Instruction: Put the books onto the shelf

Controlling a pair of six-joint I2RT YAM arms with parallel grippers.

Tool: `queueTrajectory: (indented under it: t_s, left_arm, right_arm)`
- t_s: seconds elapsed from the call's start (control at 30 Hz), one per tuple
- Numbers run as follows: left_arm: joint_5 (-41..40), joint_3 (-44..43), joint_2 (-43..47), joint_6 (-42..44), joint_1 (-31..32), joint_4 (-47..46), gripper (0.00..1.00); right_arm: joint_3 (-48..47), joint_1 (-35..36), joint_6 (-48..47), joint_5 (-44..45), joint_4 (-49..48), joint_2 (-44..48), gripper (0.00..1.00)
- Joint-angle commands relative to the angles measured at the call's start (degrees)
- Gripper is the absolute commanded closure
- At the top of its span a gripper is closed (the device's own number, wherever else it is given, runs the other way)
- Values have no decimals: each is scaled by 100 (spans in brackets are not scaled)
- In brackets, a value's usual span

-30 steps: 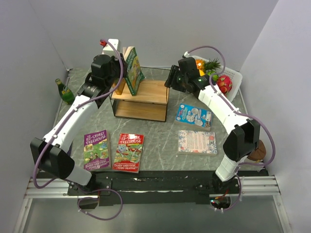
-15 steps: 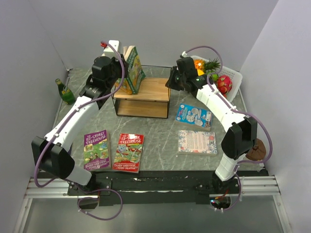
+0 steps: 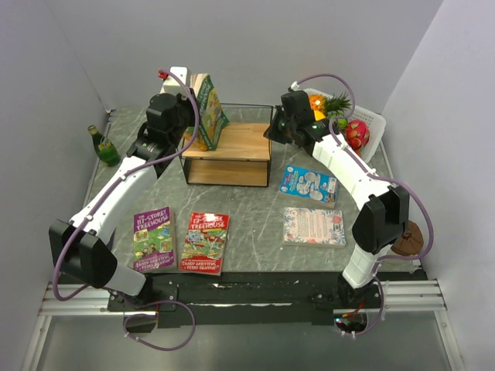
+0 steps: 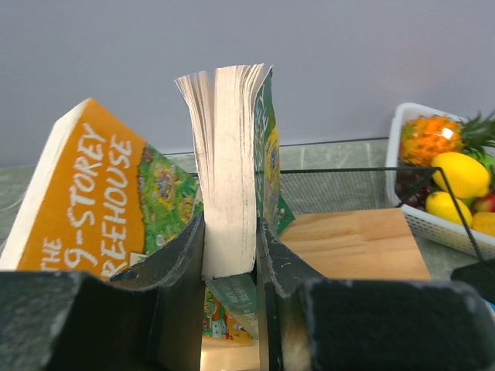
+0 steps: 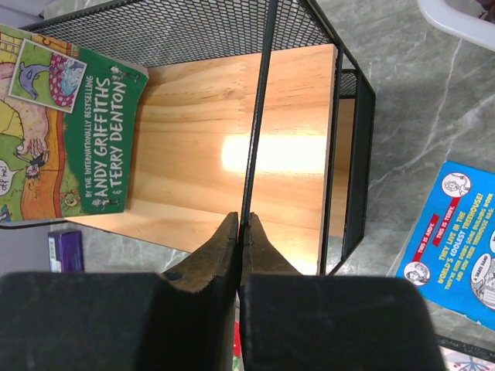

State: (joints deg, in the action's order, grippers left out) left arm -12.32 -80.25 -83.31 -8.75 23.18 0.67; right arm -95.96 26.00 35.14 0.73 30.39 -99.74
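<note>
The shelf [image 3: 232, 142] stands at the back centre, light boards in a black wire frame. My left gripper [image 3: 192, 128] is shut on a green book [image 3: 207, 107], held upright on edge over the shelf's left end; the left wrist view shows the book's pages [image 4: 232, 154] clamped in that gripper [image 4: 230, 232]. An orange book [image 4: 85, 193] leans just left of it. My right gripper [image 5: 241, 221] is shut on the shelf's thin top wire [image 5: 259, 100] at its right end [image 3: 272, 127]. Purple [image 3: 154, 237], red [image 3: 204, 242], blue [image 3: 308, 184] and pale pink [image 3: 313, 226] books lie flat in front.
A white basket [image 3: 373, 122] of fruit stands at the back right, close to my right arm. A green bottle [image 3: 104, 147] stands by the left wall. A brown object [image 3: 407, 238] lies at the right edge. The grey walls close in on both sides.
My right gripper reached the shelf's right end and shut on its wire frame. The left gripper shifted the green book slightly backward; the shelf nudged a little to the right.
</note>
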Motion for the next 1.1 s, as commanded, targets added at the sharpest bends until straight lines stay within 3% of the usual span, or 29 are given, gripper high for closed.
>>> queueTrajectory:
  t_s: [0.0,0.27,0.6,0.97,1.07]
  left_arm:
    - [-1035,-96,166,471,-68,-331,99]
    - [-1975,-333,-45,418,-59,-93,99]
    - [-2520,-588,-98,559,-15,-84,99]
    - [-3654,-826,-318,1727,643,-374,99]
    - [-3708,-791,-326,1632,732,-375,99]
  right_arm:
    - [95,-25,-306,6,19,-19,100]
    - [122,-16,-262,-47,19,-63,100]
    - [288,-7,-147,-205,-77,-72,100]
    - [438,-16,-59,-275,-165,-54,100]
    - [499,-7,-51,-275,-191,-19,100]
